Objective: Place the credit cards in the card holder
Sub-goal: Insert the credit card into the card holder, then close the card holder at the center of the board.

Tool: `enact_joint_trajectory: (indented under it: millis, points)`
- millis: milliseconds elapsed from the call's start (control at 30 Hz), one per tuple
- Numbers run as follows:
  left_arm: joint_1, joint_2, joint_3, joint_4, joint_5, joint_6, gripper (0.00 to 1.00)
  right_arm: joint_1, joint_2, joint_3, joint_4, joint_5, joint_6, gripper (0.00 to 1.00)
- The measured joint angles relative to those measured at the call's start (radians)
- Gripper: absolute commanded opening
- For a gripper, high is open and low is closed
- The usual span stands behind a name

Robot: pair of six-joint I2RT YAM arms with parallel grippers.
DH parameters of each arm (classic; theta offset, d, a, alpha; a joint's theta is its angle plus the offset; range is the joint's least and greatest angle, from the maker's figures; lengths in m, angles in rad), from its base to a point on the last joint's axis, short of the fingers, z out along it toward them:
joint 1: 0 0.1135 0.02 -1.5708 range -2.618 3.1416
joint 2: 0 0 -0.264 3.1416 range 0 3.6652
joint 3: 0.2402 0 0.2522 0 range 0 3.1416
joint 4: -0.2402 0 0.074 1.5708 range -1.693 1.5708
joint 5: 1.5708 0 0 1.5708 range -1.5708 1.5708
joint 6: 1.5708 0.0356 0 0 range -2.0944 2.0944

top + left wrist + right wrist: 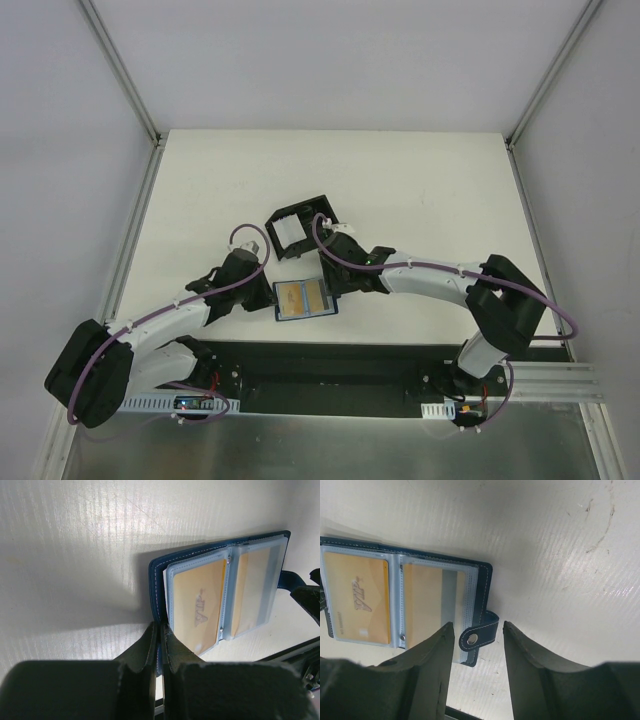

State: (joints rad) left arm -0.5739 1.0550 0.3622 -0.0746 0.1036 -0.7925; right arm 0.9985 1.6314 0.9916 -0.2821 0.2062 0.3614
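Two credit cards (197, 602) are already sitting in the card holder (156, 585); more are possibly waiting in the black box (273, 217). The left gripper (159, 629) is pinching the holder's cover, and the right gripper (478, 630) is gaping partway.

Dark blue card holder (399, 597) w/ white stitching, gold VIP cards (360, 597), white table (400, 180), blk box (318, 207)
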Motion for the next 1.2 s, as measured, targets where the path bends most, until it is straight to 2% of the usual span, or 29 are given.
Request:
enact_joint_trajectory:
  millis: [67, 200, 467, 667, 933, 1200]
  points:
    - [0.0, 0.003, 0.002, 0.0, 0.0, 0.0, 0.0, 0.0, 0.002, 0.0, -0.001, 0.0, 0.0, 0.34]
    - [0.0, 0.006, 0.004, -0.004, 0.0, 0.0, 0.0, 0.0, 0.013, 0.0, -0.007, 0.001, 0.004, 0.21]
    - [0.0, 0.004, 0.018, -0.025, 0.001, 0.007, 0.0, 0.0, 0.012, -0.003, -0.021, 0.029, 0.016, 0.06]
    - [0.0, -0.008, 0.062, -0.071, 0.008, 0.04, 0.0, 0.0, -0.023, -0.054, -0.002, 0.033, 0.029, 0.05]
    - [-0.002, -0.001, 0.18, -0.141, 0.09, 0.08, 0.0, -0.003, -0.088, -0.183, 0.145, -0.014, 0.079, 0.05]
    - [-0.097, 0.152, 0.305, -0.147, 0.123, 0.078, 0.02, -0.005, -0.107, -0.249, 0.257, -0.047, 0.121, 0.05]
